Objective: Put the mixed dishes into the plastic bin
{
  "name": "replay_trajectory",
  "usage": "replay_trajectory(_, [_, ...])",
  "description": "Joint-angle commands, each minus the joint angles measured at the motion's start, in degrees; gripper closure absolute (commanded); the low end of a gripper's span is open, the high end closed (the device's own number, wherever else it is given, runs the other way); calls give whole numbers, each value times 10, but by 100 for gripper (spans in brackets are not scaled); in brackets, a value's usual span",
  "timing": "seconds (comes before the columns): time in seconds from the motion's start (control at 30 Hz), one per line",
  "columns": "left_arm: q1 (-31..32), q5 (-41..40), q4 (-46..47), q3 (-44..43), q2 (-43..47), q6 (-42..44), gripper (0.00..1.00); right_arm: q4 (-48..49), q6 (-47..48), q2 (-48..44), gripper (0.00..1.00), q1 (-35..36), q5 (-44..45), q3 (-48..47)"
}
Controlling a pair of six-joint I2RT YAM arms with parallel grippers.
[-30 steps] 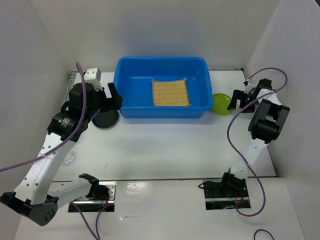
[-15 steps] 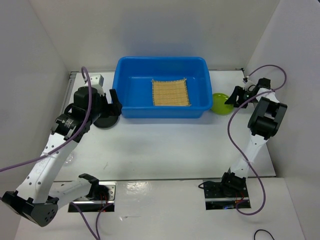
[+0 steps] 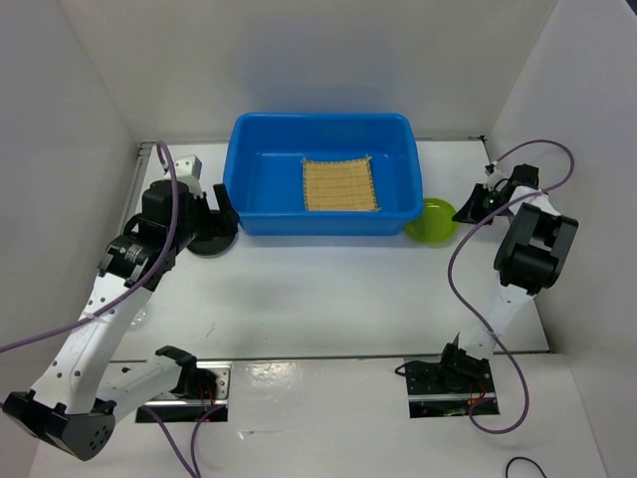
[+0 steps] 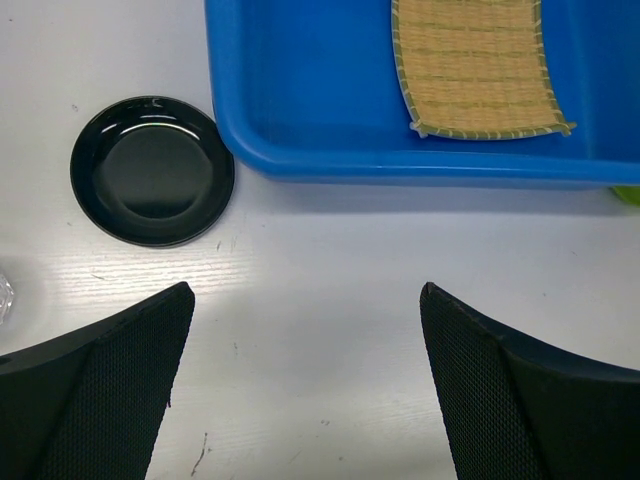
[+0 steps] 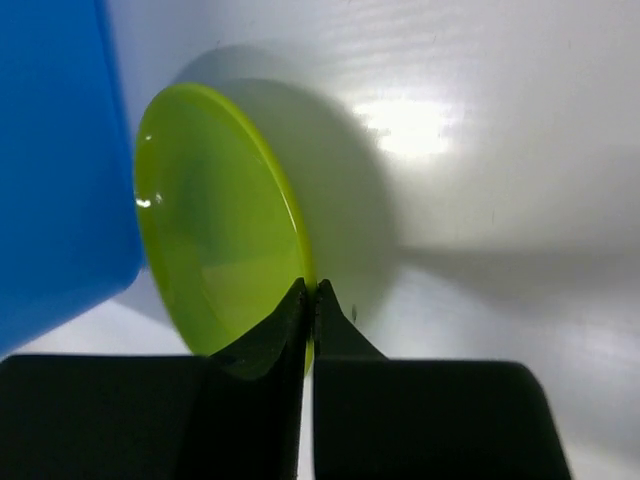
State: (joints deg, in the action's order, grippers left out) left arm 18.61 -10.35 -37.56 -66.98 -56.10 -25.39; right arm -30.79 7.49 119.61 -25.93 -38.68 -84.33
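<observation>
Right hand [image 5: 308, 292] newly clamped on lime-green plate [image 5: 215, 230] rim, plate now tilted, left hand [image 4: 305, 295] spread wide

The blue bin [image 3: 318, 119] sits in the upper middle of the top view, a deep rectangular tub with rounded corners. A square tan woven mat [image 3: 340, 184] lies flat on its floor, right of centre. The round black plate [image 4: 152, 171] lies flat on the table just beside the bin's lower left corner, not touching it. The green plate [image 3: 433, 221] is at the bin's lower right corner, tilted up, its rim pinched by the right gripper [image 5: 308, 292].
</observation>
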Motion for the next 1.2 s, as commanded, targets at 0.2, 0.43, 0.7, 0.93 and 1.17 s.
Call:
replay_trajectory(0.2, [-9,16,12,15,25,15,0,81,-31,-279,100,10,105,115])
replay_trajectory(0.43, [-9,21,12,15,30,15,0,103,-31,-437,100,88,374,114])
replay_trajectory(0.7, [-9,21,23,26,30,10,0,70,-30,-454,100,196,367,6])
replay_trajectory(0.93, [-30,41,29,36,12,-9,0,-50,-37,-208,100,272,169,-230])
replay_trajectory(1.17, [-76,66,35,55,-6,-19,0,-74,-20,-16,100,313,137,-360])
